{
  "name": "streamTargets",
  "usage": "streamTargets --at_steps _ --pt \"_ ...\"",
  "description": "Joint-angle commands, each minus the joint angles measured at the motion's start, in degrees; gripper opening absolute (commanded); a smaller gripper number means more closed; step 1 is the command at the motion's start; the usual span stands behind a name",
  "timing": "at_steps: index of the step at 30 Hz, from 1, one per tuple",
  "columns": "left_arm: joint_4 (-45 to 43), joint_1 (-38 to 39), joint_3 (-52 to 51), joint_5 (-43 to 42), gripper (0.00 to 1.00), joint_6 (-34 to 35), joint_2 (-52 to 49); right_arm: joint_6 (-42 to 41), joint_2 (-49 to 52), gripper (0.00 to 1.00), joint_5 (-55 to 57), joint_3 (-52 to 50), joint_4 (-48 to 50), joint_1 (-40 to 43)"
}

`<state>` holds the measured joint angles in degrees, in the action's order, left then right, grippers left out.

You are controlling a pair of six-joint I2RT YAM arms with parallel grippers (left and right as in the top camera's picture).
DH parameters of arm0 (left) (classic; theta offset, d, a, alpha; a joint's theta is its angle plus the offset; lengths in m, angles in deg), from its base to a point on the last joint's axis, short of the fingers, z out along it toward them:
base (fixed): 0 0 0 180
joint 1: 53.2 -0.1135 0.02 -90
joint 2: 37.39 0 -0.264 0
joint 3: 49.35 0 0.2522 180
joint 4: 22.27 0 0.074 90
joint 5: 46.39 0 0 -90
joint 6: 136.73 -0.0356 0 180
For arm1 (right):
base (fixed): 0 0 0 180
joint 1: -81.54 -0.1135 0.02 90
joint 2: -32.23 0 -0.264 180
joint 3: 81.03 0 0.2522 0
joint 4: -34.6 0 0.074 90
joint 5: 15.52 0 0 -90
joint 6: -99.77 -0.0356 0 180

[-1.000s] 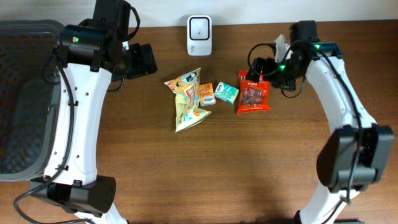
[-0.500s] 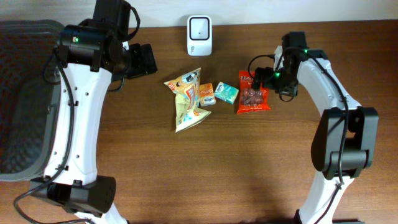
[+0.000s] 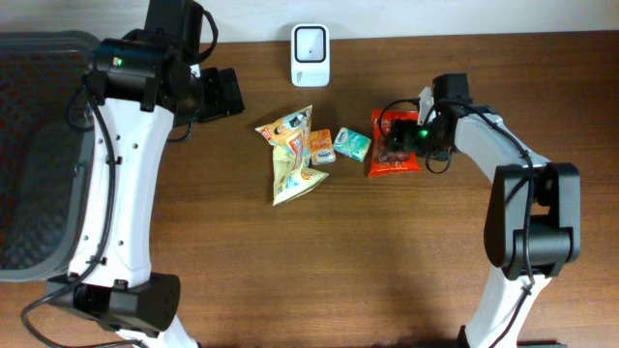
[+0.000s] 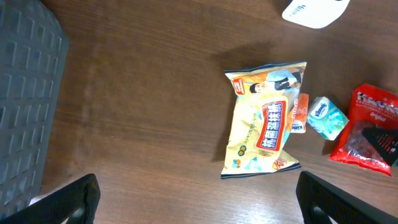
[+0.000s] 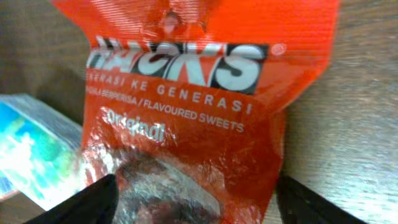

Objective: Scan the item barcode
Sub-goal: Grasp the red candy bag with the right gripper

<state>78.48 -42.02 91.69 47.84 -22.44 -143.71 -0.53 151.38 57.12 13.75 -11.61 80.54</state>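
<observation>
To the left, the left end effector (image 3: pixel 224 94) hangs released and empty. Past the yellow snack bag (image 3: pixel 293 155) and the white scanner (image 3: pixel 310 43) at the back, the red sweets pouch (image 3: pixel 394 147) lies flat on the surface (image 3: pixel 387 251). The right end effector (image 5: pixel 199 202) straddles it, fingers spread and unclenched. I'd say it's early: gripping, lifting and scanning all remain.

dark brown wooden table (image 3: pixel 338 275), visible grain, soft even light, grey mesh bin (image 3: pixel 29 145) at its left edge
</observation>
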Motion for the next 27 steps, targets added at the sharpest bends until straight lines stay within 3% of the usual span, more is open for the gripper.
streamTargets --at_steps 1,4,5,6,12,16,17,18,19,23,27 --pt "0.0 0.1 0.0 -0.4 0.99 0.5 0.4 -0.2 0.6 0.54 -0.4 -1.7 0.4 -1.5" --pt "0.0 0.1 0.0 -0.4 0.99 0.5 0.4 -0.2 0.6 0.32 -0.4 -1.7 0.4 -3.1" --pt "0.0 0.1 0.0 -0.4 0.99 0.5 0.4 -0.2 0.6 0.22 -0.4 -1.7 0.5 -3.4" --pt "0.0 0.1 0.0 -0.4 0.99 0.5 0.4 -0.2 0.6 0.04 -0.3 -1.7 0.8 -3.5" --pt "-0.1 0.1 0.0 -0.4 0.99 0.5 0.4 -1.1 -0.4 0.04 -1.1 -0.8 -1.7 -3.4" --pt "0.0 0.1 0.0 -0.4 0.99 0.5 0.4 -1.0 -1.7 0.04 -1.1 5.1 -11.0 -3.4" --pt "-0.1 0.1 0.0 -0.4 0.99 0.5 0.4 -1.0 -1.7 0.07 -1.0 7.0 -14.1 -3.4" --pt "-0.1 0.1 0.0 -0.4 0.99 0.5 0.4 0.3 -1.7 0.73 -1.0 9.4 -18.3 -3.5" --pt "-0.1 0.1 0.0 -0.4 0.99 0.5 0.4 3.3 -1.7 0.99 0.2 12.0 -23.4 -3.5" --pt "0.0 0.1 0.0 -0.4 0.99 0.5 0.4 3.2 -1.7 0.98 5.2 20.6 -37.9 -3.5" --pt "0.0 0.1 0.0 -0.4 0.99 0.5 0.4 5.8 -1.6 0.95 4.1 21.3 -39.5 -5.1"
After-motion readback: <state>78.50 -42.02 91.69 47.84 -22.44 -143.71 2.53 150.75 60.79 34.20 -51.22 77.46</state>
